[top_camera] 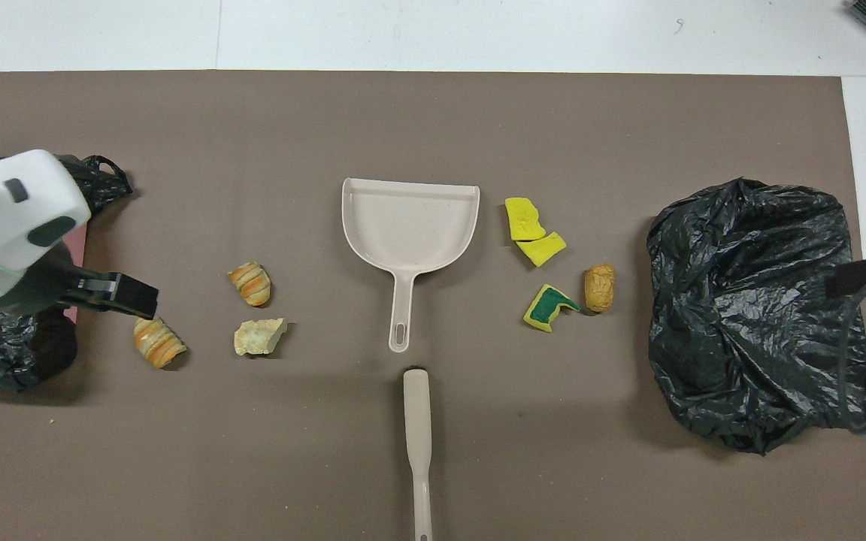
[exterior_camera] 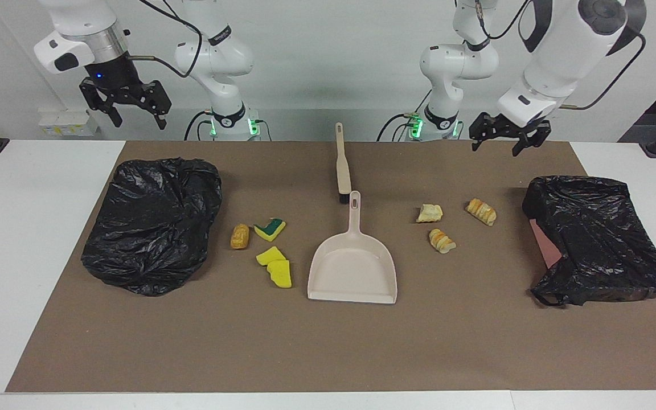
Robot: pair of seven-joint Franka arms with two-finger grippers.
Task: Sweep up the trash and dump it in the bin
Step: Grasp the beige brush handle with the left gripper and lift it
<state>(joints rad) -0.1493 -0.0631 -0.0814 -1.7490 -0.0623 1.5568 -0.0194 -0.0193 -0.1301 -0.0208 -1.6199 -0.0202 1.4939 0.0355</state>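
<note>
A beige dustpan [exterior_camera: 353,267] lies flat at the middle of the brown mat [exterior_camera: 328,353], its handle pointing toward the robots. The brush [exterior_camera: 341,165] lies in line with that handle, just nearer to the robots than the dustpan, bristle end almost touching the handle tip.

The trash sits in two clusters beside the dustpan. Toward the right arm's end of the table lie a tan bread lump [exterior_camera: 240,236], a green-faced sponge wedge [exterior_camera: 270,228] and two yellow sponge wedges [exterior_camera: 275,266] that touch each other. Toward the left arm's end lie a pale bread chunk [exterior_camera: 429,213] and two orange-striped bread pieces [exterior_camera: 442,240], one of them nearest the bag at that end.

A bin lined with a crumpled black bag [exterior_camera: 154,223] stands well apart from the dustpan at the right arm's end; another black bag [exterior_camera: 595,239], with a pink edge showing, lies at the left arm's end.

The left gripper [exterior_camera: 501,138] hangs in the air near the bag and the striped bread, toward the left arm's end from the dustpan, fingers spread and empty. The right gripper [exterior_camera: 134,111] hangs high near the bin, fingers also spread and empty.
</note>
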